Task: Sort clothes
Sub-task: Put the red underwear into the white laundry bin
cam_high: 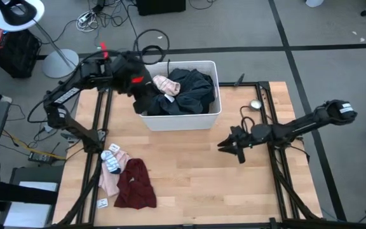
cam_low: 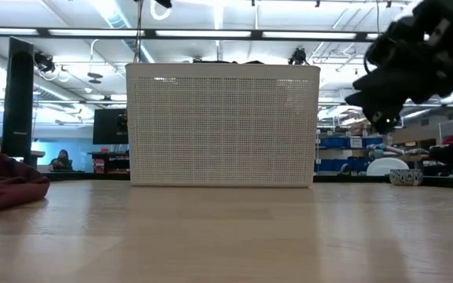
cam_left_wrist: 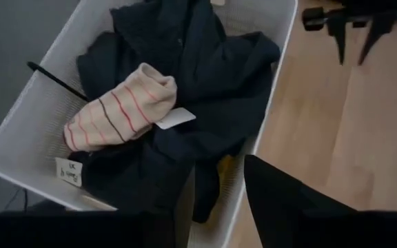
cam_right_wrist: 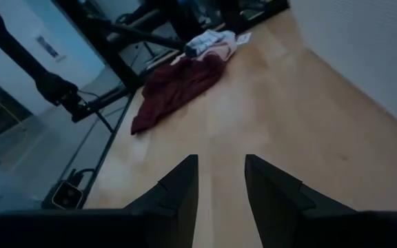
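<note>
A white mesh bin (cam_high: 180, 121) stands at the table's far middle. It holds a large dark teal garment (cam_left_wrist: 205, 76), a black one and a cream sock with red and dark stripes (cam_left_wrist: 119, 110). A bit of yellow (cam_left_wrist: 223, 165) shows under them. A dark fold (cam_left_wrist: 205, 193) lies inside the bin's rim. My left gripper (cam_high: 143, 95) hovers open above the bin's left end, its fingers on either side of that fold. My right gripper (cam_high: 229, 146) is mostly shut and empty above the table, right of the middle. Pink (cam_high: 109, 181) and maroon (cam_high: 135, 184) garments and small striped socks (cam_high: 112, 159) lie at the near left.
Bare wood stretches between the bin and the near edge, right of the maroon garment (cam_right_wrist: 178, 86). The low view shows the bin's mesh wall (cam_low: 222, 126), the maroon garment (cam_low: 6, 185) and my right arm (cam_low: 399, 71) above the table. Black frame rails (cam_high: 100, 127) run along both sides.
</note>
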Robot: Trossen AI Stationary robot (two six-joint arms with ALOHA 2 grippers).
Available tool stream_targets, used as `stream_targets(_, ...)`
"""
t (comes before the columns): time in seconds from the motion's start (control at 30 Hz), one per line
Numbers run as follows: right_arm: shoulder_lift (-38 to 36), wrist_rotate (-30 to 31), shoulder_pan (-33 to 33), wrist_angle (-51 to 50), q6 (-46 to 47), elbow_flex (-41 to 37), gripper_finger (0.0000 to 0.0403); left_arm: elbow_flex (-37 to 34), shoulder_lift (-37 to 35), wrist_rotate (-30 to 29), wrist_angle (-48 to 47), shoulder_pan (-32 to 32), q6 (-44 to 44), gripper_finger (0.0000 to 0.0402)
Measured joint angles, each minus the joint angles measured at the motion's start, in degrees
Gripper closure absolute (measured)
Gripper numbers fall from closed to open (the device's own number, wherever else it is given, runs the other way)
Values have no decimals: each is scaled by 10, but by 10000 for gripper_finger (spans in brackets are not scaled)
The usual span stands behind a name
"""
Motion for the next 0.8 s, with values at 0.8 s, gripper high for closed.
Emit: stream_targets(0.8,-236,-45,-260,-152,-120,-60,282,-64,-108,-268,-64,-281,-346,270)
